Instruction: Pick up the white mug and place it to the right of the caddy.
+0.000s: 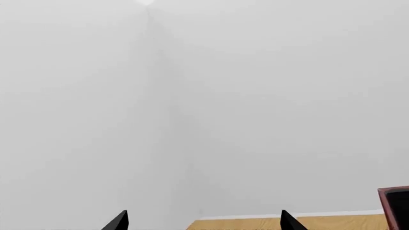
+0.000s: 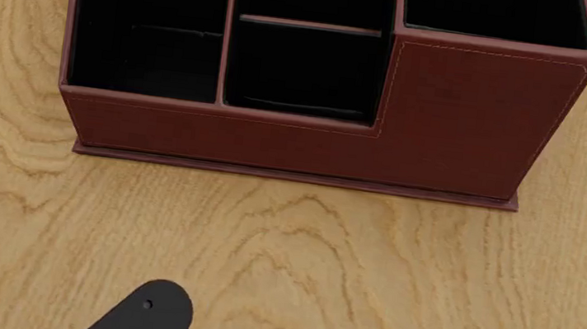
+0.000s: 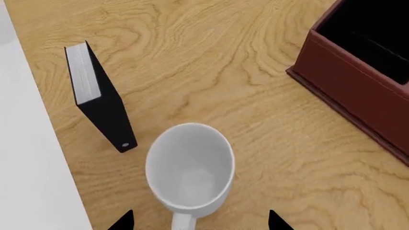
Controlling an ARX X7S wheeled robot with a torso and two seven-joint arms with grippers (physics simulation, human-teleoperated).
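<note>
Right wrist view shows the plain shiny white mug standing upright on the light wooden tabletop, its mouth open to you and its loop handle pointing back at the camera. Your right hand is spread wide with a black tip on each side of the mug, not touching it, so you look lined up to grab it. A thin black book-like box stands just beside the mug. The big reddish-brown leather-look caddy sits apart from it. Your left hand is spread wide too, holding nothing and facing a blank wall.
</note>
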